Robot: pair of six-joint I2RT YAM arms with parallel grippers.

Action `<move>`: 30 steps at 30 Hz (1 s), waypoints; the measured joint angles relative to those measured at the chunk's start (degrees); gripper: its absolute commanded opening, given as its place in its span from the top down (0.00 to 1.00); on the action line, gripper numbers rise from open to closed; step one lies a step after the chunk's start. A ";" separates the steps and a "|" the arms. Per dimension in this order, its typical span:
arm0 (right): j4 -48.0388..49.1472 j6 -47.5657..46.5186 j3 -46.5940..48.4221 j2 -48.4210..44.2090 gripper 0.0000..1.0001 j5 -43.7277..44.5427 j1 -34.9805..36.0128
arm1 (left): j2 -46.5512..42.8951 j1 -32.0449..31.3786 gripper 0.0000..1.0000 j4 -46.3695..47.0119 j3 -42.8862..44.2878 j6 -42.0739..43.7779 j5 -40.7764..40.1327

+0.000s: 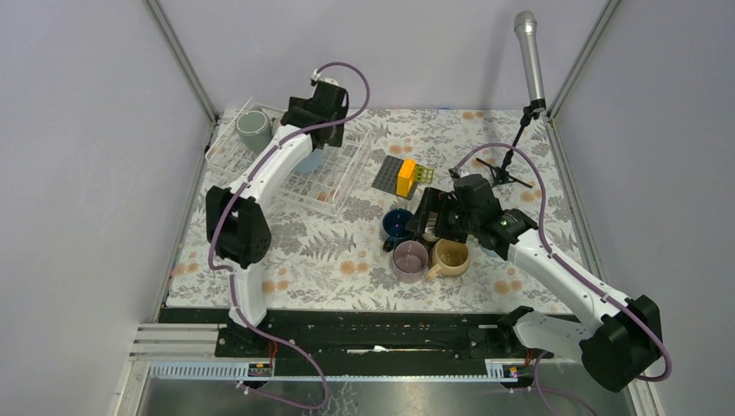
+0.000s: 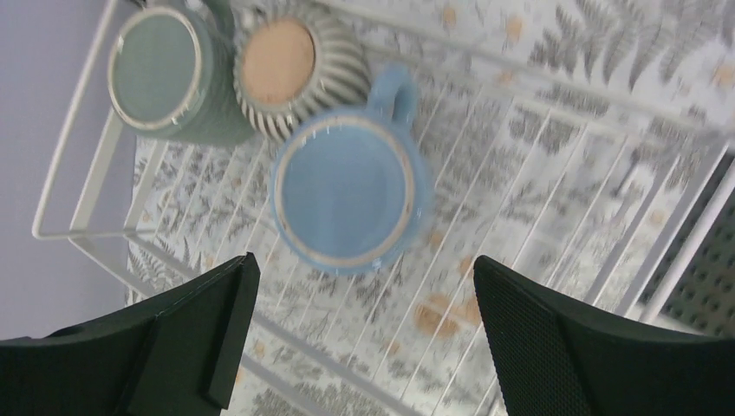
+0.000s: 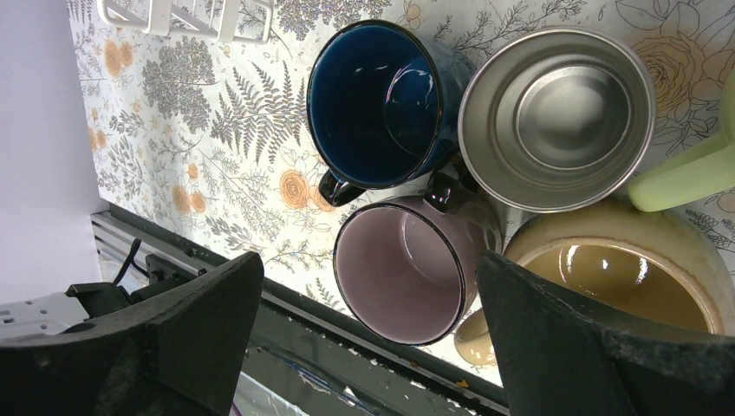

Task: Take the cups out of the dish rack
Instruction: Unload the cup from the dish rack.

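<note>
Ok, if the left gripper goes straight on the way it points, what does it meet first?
Most likely the light blue mug in the dish rack, almost centred ahead of the open left gripper. Depth is unclear; the rack's bars lie beyond it.

The table [image 1: 329,260] is covered by a cloth of grey ferns and orange flowers. Plain lavender walls [image 1: 78,156] are joined by metal posts [image 1: 184,62]; a silver microphone [image 1: 528,54] is stood upper right.
</note>
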 measured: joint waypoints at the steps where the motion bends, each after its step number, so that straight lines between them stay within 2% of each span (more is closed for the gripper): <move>1: 0.00 0.00 0.00 0.04 0.00 0.00 0.00 | 1.01 -0.31 0.01 0.07 2.14 -0.37 -0.76; 12: -0.07 -0.44 0.00 -0.11 0.00 0.07 0.00 | 20.35 2.56 0.01 -2.93 23.87 -3.34 -4.92; 30: -0.04 -0.61 0.00 0.07 0.00 0.02 0.00 | 22.99 7.17 0.01 -6.51 26.36 -5.90 -3.91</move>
